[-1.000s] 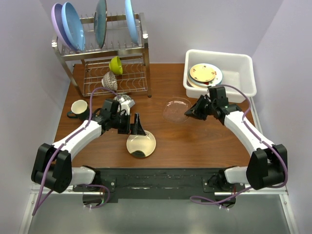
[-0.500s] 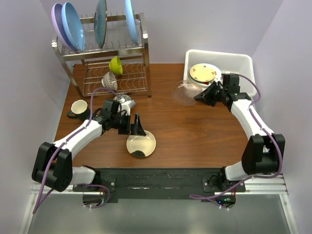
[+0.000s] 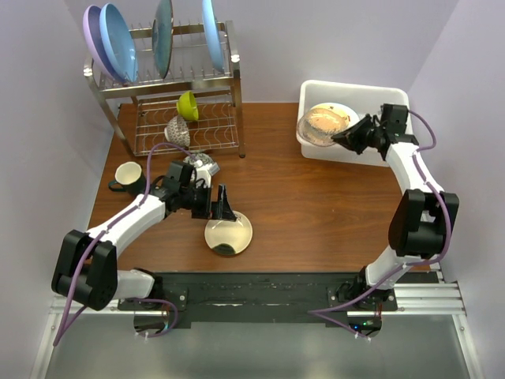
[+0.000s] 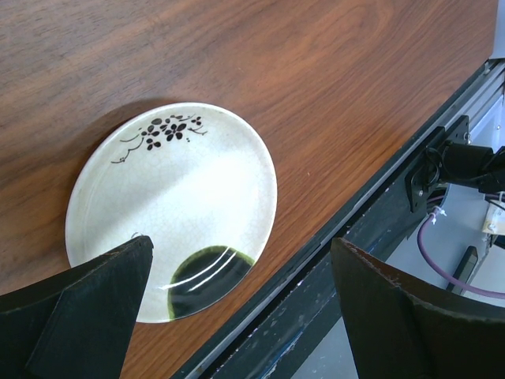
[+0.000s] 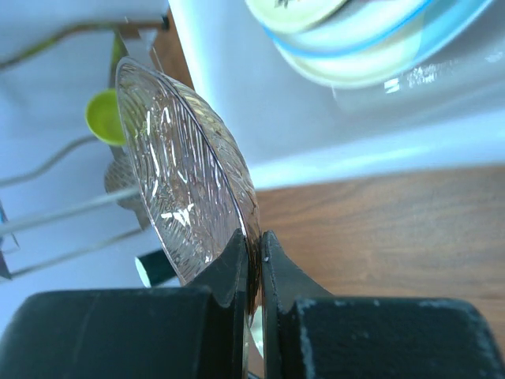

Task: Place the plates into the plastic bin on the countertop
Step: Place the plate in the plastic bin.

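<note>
Top external: lilac walls [image 3: 316, 39] enclose the wood surface [image 3: 316, 221]; left fingers [image 3: 222, 207] gape above a cream plate [image 3: 233, 237], right fingers [image 3: 345, 139] pinch a clear plate [image 3: 318, 126], blurring the bin's [image 3: 355, 86] stack [image 5: 371, 55].

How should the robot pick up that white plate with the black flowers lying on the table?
By its rim, probably. The plate lies flat on the countertop and looks too wide to span, but its upturned edge leaves a lip to pinch. The open left gripper hangs above the dark-glazed side, so come down there at a slant.
</note>
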Tool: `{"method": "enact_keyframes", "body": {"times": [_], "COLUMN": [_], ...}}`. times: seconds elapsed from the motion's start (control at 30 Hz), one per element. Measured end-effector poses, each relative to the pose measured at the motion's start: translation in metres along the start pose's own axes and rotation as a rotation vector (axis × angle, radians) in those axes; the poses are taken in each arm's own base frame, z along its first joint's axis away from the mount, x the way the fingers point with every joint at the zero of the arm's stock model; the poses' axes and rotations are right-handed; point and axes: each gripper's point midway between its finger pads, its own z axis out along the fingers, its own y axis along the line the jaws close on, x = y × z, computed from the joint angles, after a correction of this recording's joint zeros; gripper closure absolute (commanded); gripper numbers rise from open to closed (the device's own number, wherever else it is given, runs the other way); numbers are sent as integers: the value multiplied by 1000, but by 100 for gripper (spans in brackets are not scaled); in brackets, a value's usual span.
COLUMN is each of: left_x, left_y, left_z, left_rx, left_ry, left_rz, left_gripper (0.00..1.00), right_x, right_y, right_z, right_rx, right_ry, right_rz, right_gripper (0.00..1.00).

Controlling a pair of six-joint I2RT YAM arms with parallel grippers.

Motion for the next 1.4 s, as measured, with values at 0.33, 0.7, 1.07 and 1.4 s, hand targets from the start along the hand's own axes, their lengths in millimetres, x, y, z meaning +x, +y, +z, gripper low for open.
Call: {"method": "enact_keyframes", "body": {"times": [0.33, 0.7, 1.07, 1.4], "left_x": [2, 8, 9, 10], "left_y": [0, 4, 4, 5], "left_z": [1, 2, 2, 4], "left_rx": [4, -2, -2, -3], "left_ry": [5, 20, 21, 28], "left_rz": [-2, -6, -6, -8], "left_gripper": [0, 0, 0, 0], "right_x": [-46, -74, -90, -93], "right_y": [1, 1, -13, -36], "right_z": [17, 45, 60, 82], "right_rx": [-11, -13, 36, 79], "right_ry": [-51, -77, -128, -134], "right_rz": [60, 124, 185, 248], "right_gripper": [100, 100, 100, 100]}}
